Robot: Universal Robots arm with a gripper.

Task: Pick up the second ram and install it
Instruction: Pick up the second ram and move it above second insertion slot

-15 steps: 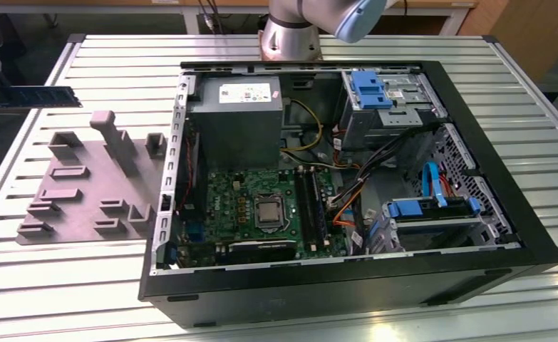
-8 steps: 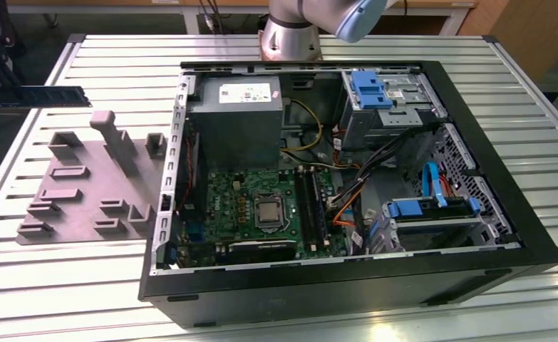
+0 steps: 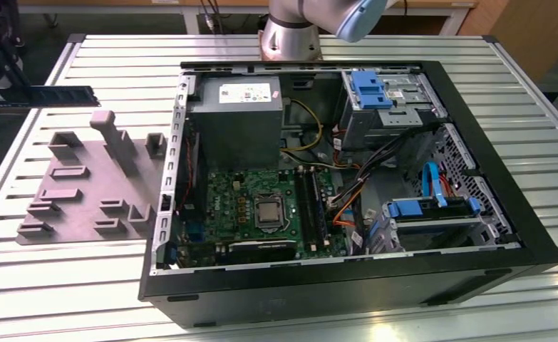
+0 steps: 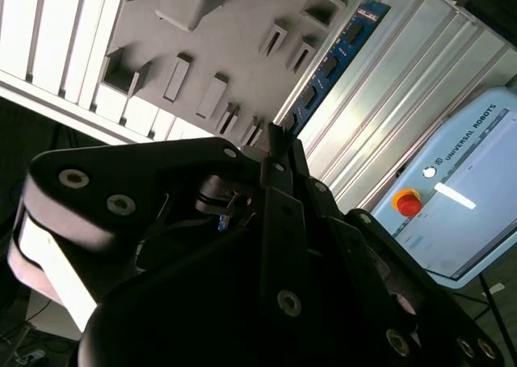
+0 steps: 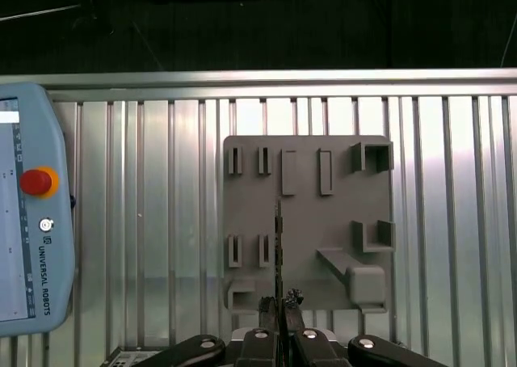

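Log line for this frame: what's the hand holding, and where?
hand: shut on second ram | location: over grey holder tray, outside computer case | install: not yet done

You are seeing the second ram [image 3: 58, 95], a long thin blue board with black chips. It is hanging level and on edge over the grey slotted plate [image 3: 79, 192], and the gripper [image 5: 279, 304] is pinching it near the middle.

Bright light shines off the metal bench [image 3: 70, 285], with white glare low in the exterior view. Inside the case [image 3: 355, 293] it is dim and shadowy. In the second wrist view, the hand [image 4: 279, 141] gripping the ram [image 4: 331, 61] looks nearly black.
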